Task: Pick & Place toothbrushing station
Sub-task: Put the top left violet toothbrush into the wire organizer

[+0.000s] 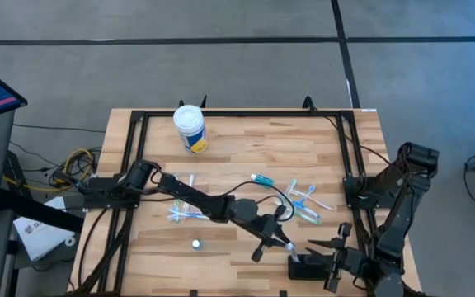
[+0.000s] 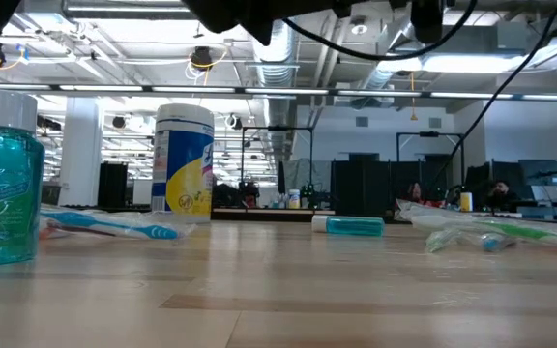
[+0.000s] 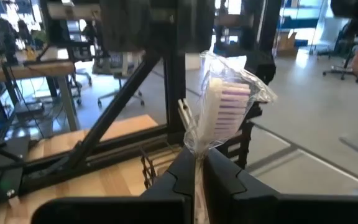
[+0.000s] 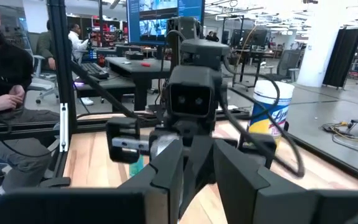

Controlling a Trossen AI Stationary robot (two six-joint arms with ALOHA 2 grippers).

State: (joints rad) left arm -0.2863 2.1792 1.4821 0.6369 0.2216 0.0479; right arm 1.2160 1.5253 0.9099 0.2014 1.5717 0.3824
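Note:
My left gripper (image 3: 197, 171) reaches from the table's left to its near right part (image 1: 285, 244). It is shut on a toothbrush in a clear wrapper (image 3: 222, 109). The toothbrushing station (image 1: 303, 266), a small flat black holder, is on the table, well below the brush tip. My right gripper (image 1: 326, 264) comes in above it from the right, and its fingers (image 4: 160, 180) are part open. In the right wrist view the left gripper faces me, close ahead. My left gripper pinches the wrapped toothbrush between its two fingers just below the head (image 3: 199, 152). The fingers point level toward the table's near right. The bristled head stands out beyond the fingertips, and the brush is clear of the table. My right gripper does not have the station (image 1: 310, 266) between its two fingers, which come level from the table's right. The holder lies on the table below the fingertips.
A white-lidded yellow-and-blue tub (image 1: 190, 128) stands at the far left. Loose toothbrushes lie mid-table (image 1: 184, 213) and right of centre (image 1: 303, 202), with a teal tube (image 1: 262, 178) between. A blue mouthwash bottle (image 2: 3, 184) stands near the front edge. A black frame (image 1: 237, 114) rims the table.

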